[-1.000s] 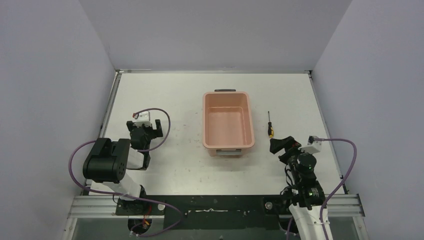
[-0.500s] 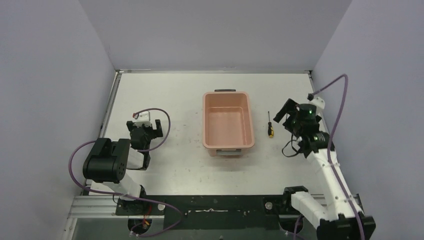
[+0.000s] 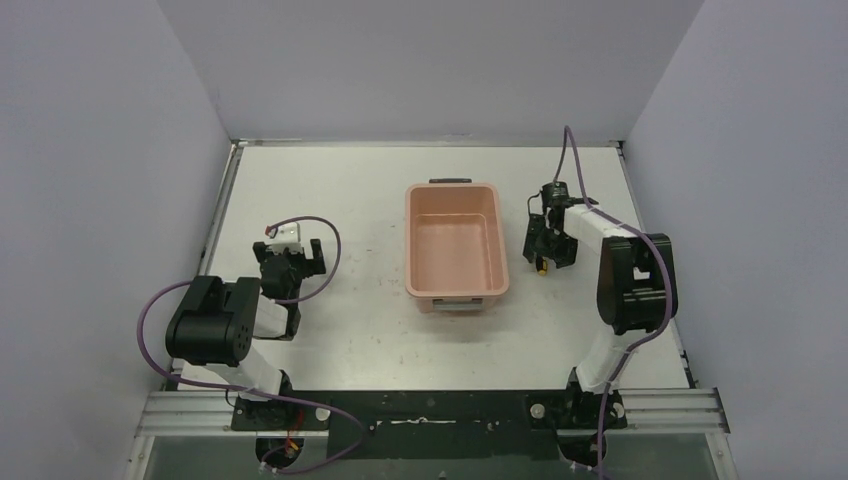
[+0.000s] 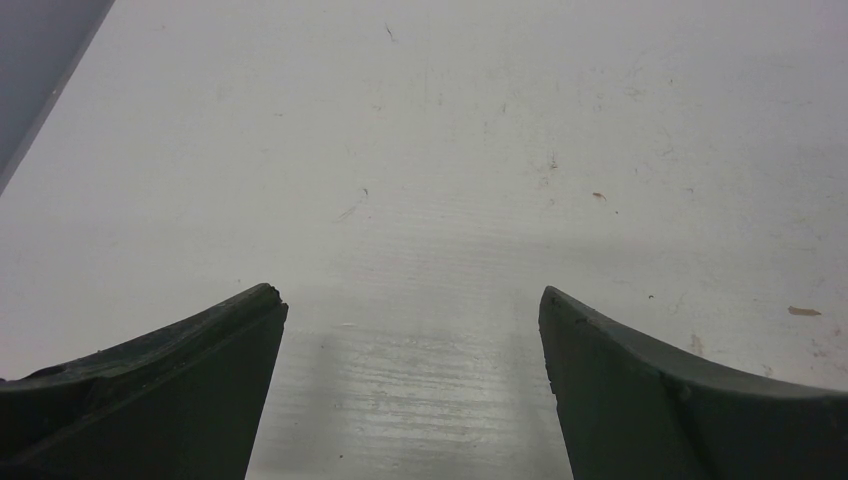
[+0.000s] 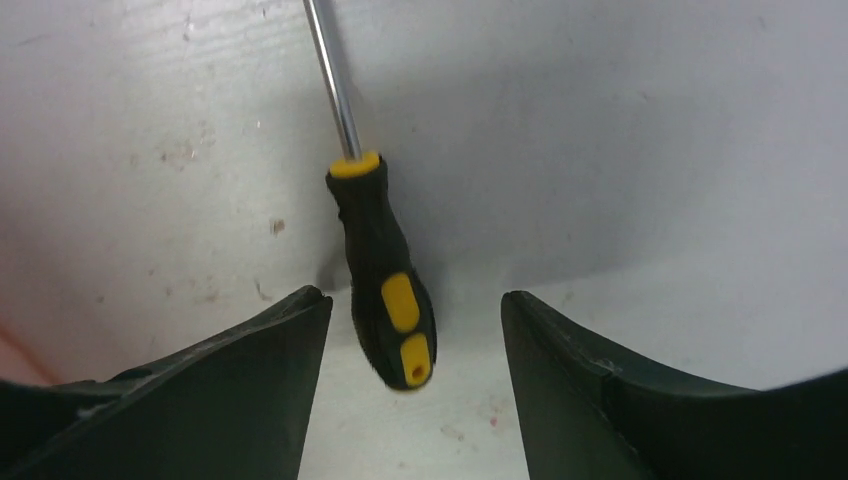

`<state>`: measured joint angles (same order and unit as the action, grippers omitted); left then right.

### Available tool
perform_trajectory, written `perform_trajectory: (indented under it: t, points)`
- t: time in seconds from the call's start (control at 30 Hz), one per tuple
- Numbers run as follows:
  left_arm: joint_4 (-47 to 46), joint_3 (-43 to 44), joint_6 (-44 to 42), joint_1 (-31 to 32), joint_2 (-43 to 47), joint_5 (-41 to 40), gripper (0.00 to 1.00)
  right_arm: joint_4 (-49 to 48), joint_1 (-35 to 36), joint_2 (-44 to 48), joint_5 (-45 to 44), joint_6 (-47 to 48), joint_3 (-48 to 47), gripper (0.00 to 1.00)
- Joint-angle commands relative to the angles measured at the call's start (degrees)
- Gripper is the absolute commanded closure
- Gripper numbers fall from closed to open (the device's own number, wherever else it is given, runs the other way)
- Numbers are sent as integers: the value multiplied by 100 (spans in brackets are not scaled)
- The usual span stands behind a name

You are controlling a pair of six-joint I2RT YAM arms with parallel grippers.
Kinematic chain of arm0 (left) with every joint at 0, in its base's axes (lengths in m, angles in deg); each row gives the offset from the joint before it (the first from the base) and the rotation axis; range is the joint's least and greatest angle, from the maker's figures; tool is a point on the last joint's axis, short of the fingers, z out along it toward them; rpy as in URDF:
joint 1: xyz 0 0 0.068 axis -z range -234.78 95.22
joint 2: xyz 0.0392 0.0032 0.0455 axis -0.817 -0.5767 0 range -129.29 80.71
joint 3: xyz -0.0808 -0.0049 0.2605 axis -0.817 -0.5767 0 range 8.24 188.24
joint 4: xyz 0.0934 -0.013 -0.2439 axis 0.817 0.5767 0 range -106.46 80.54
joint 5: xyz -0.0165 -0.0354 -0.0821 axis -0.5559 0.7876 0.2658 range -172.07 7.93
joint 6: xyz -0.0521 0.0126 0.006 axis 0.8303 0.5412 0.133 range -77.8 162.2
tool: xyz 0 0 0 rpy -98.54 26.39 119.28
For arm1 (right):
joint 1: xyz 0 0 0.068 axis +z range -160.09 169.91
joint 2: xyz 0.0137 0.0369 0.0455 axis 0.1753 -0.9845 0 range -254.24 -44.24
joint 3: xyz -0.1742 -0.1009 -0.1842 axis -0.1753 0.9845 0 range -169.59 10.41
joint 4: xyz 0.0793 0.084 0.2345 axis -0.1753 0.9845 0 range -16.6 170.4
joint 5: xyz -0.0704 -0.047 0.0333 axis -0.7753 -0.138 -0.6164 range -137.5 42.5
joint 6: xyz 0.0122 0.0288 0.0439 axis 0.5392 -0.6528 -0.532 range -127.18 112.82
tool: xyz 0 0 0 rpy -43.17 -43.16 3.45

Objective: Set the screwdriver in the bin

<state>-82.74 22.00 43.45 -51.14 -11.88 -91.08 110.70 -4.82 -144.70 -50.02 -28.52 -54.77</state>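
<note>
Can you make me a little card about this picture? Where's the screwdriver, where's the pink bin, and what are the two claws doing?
screwdriver: lying flat on the table, just right of the bin, not in it
bin: pink tub, middle of table, nothing inside
right gripper: open, jaws either side of the screwdriver's handle, not squeezing it
left gripper: open, over bare table, holding nothing
job done: not yet
</note>
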Motion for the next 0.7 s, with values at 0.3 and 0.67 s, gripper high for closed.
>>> perform_trajectory:
  t: [0.3, 0.67]
  points:
    - [-311, 79, 36, -12, 29, -4, 3, 104, -26, -518, -236, 574, -595, 100]
    - [-309, 81, 35, -12, 27, -3, 3, 2552, 272, 817, -675, 241, -3634, 100]
